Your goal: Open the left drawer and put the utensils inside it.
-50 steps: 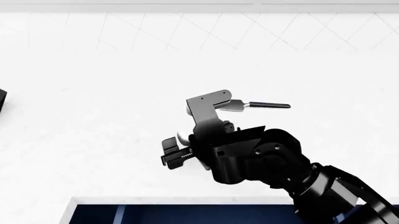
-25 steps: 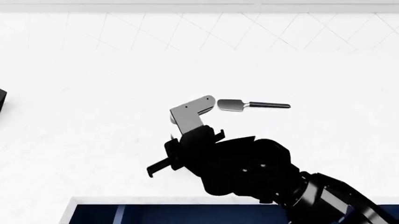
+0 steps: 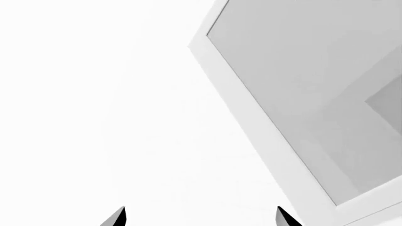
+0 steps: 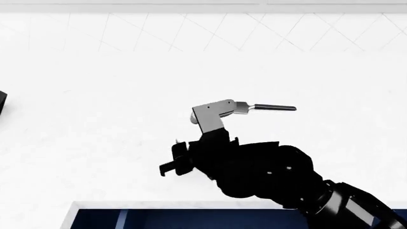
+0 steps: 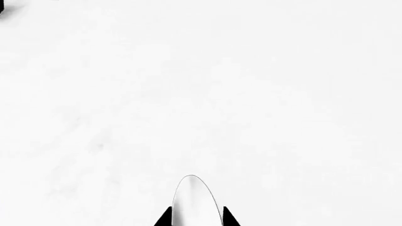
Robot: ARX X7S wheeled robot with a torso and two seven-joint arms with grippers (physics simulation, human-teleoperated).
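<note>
My right gripper (image 5: 196, 219) is shut on the spoon (image 5: 196, 200); its pale oval bowl sticks out between the two dark fingertips (image 5: 164, 218) above the white counter. In the head view the right gripper (image 4: 167, 166) hangs over the counter, pointing left, and the spoon is hidden by the arm. The spatula (image 4: 267, 107) lies on the counter behind the wrist, black handle to the right, blade partly covered by the wrist's grey bracket (image 4: 213, 113). The left drawer (image 4: 178, 219) stands open at the bottom edge, showing its navy interior. My left gripper (image 3: 199, 219) is open with nothing between its fingertips, and is out of the head view.
A tiled white wall (image 4: 203, 33) runs behind the counter. A black object (image 4: 2, 102) sits at the far left edge. The left wrist view shows a white surface beside a grey recessed box (image 3: 301, 94) with a white rim.
The right wrist has turned and shifted back to the right, so its grey bracket now covers the spatula's blade. The spatula has not moved.
</note>
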